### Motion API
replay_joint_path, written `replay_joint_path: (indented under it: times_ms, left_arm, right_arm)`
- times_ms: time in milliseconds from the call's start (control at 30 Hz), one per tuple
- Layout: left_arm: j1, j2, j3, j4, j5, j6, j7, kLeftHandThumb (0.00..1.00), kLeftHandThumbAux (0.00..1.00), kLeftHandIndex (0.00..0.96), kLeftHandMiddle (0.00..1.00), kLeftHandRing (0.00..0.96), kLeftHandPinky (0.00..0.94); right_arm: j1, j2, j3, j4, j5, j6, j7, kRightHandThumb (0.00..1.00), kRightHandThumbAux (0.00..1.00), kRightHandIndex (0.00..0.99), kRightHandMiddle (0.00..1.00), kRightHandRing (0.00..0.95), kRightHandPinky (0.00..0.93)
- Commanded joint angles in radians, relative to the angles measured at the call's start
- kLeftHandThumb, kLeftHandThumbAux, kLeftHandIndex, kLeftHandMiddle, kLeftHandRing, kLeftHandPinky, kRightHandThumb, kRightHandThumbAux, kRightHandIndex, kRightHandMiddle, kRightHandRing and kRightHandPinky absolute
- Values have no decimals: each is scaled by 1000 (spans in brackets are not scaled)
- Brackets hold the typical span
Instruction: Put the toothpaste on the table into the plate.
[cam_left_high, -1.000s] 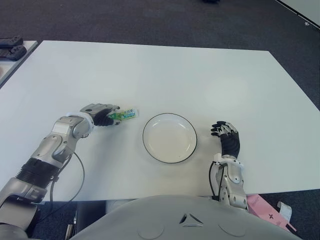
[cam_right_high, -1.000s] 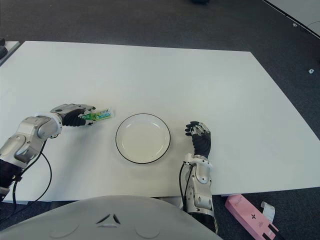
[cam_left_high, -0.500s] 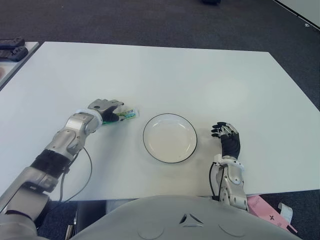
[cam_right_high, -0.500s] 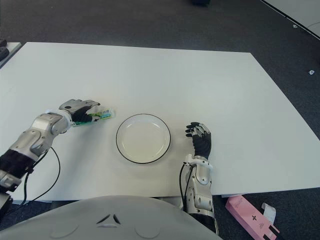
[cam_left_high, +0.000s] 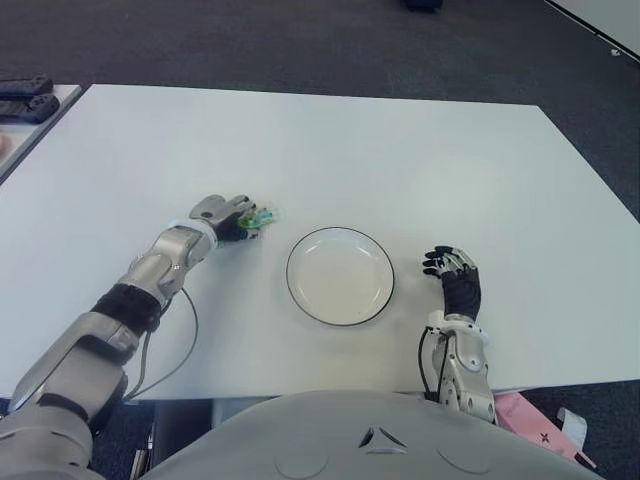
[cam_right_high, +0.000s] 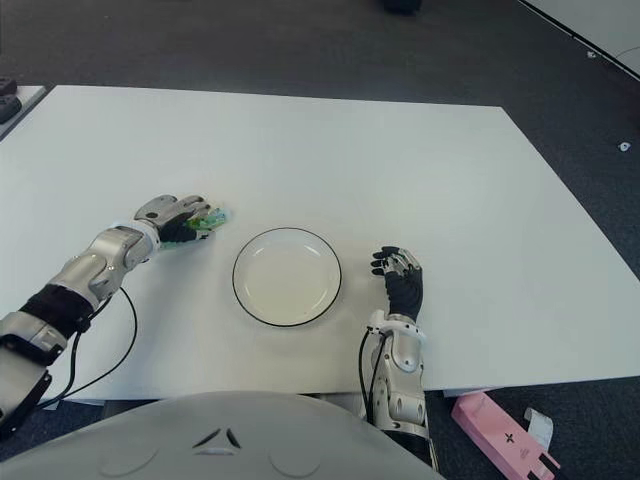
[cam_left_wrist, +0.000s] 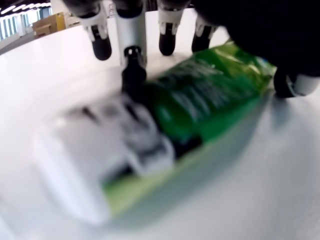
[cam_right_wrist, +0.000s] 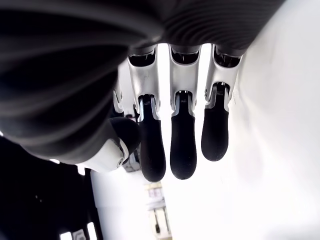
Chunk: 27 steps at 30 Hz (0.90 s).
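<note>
Left of centre in the eye views, the left robot hand (cam_left_high: 228, 214) covers the toothpaste (cam_left_high: 258, 216) on the white desk (cam_left_high: 400, 150), with only the tube's green and white end showing past the fingertips toward the plate (cam_left_high: 340, 274). In the left wrist view the toothpaste (cam_left_wrist: 150, 132) lies under the palm with the fingers (cam_left_wrist: 132, 60) spread open above it, so the robot hand is not yet closed around it, and the tube appears to sit on the desk, so I judge the grip is still to be taken. The grasp comes from the side away from the plate, which leaves the short path toward the plate free. The plate is empty, just beside the tube, at the centre of the frame. The right robot hand (cam_left_high: 455, 282) shows to the right of the plate, fingers loosely extended and holding nothing, out of the way of the transfer.
</note>
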Motion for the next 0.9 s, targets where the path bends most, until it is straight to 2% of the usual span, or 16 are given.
replay_joint_path:
  times_ms: [33,600,900]
  left_arm:
    - [45,-43,-72,105,22,-4,-14,385,218,0,35,7,58]
    - [34,-76,-133,196,33,4,59,399,217,0,22,0,44]
    - [51,-65,-146,177,32,-4,70,412,225,0,27,0,48]
  right_arm:
    - [36,48,1,33,9,61,-14,709,726,428,527,524,523]
    - [47,40,2,25,5,55,-3,709,726,429,528,524,522]
    - [49,43,-2,26,13,53,3,709,726,428,530,529,527]
